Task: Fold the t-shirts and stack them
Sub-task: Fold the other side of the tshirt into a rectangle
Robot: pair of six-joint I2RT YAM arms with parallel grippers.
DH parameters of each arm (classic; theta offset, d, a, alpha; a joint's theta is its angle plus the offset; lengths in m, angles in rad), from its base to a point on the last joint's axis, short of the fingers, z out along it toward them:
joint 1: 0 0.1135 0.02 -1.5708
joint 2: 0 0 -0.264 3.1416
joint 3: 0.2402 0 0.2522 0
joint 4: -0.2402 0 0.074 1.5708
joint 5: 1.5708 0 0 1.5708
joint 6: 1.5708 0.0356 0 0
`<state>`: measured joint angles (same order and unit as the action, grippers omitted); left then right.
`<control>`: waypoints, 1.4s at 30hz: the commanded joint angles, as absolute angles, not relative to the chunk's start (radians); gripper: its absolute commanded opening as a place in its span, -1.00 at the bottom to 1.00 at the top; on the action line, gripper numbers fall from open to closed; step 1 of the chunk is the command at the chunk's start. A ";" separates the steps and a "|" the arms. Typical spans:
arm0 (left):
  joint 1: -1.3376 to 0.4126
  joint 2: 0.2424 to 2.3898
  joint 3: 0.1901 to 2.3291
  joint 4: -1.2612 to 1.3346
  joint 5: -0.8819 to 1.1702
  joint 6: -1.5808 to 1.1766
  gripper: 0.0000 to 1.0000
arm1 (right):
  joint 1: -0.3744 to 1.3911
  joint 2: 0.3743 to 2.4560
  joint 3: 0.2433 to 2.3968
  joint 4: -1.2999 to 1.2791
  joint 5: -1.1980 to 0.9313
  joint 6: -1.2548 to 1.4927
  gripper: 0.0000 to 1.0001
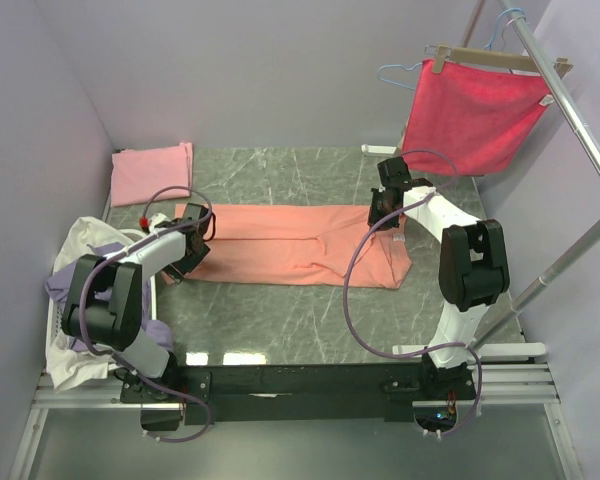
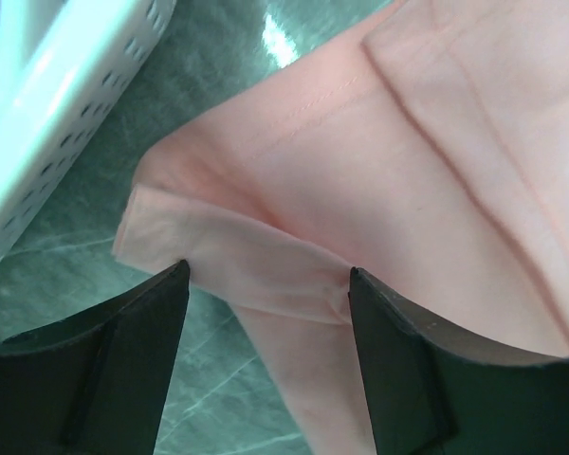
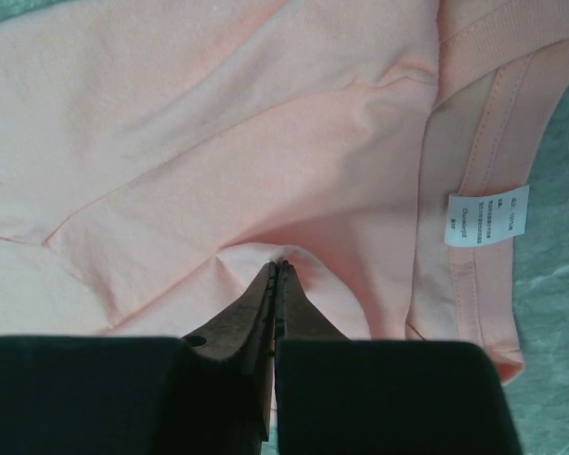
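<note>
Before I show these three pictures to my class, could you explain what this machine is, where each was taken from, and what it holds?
Two robot arms, each ending in a two-finger gripper. The wide picture looks down from above; the other two come from a camera on each wrist. A salmon t-shirt lies on the table, a folded pink t-shirt beyond it, a basket of clothes at the left. The right gripper pinches the salmon t-shirt; the left gripper is open, astride its edge.

Basket (image 2: 66, 114) L of spread shirt (image 1: 290, 245)
</note>
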<state>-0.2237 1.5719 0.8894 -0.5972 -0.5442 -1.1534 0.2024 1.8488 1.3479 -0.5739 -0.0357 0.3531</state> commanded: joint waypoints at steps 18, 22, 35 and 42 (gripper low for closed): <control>-0.218 1.595 0.945 -0.638 -0.652 -1.183 0.32 | 0.196 1.824 1.350 -0.561 -0.066 0.330 -1.00; -0.218 1.614 0.948 -0.634 -0.649 -1.178 0.28 | 0.196 1.827 1.351 -0.561 -0.071 0.328 -1.00; -0.218 1.600 0.962 -0.650 -0.678 -1.143 -0.98 | 0.196 1.832 1.342 -0.555 -0.074 0.324 -1.00; -0.218 1.580 0.956 -0.657 -0.684 -1.146 -0.01 | 0.196 1.832 1.339 -0.549 -0.078 0.322 -1.00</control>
<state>-0.2211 1.6165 0.9302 -0.6510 -0.6537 -1.1397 0.2024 1.8488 1.3479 -0.5739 -0.0719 0.3408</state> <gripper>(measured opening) 0.225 0.008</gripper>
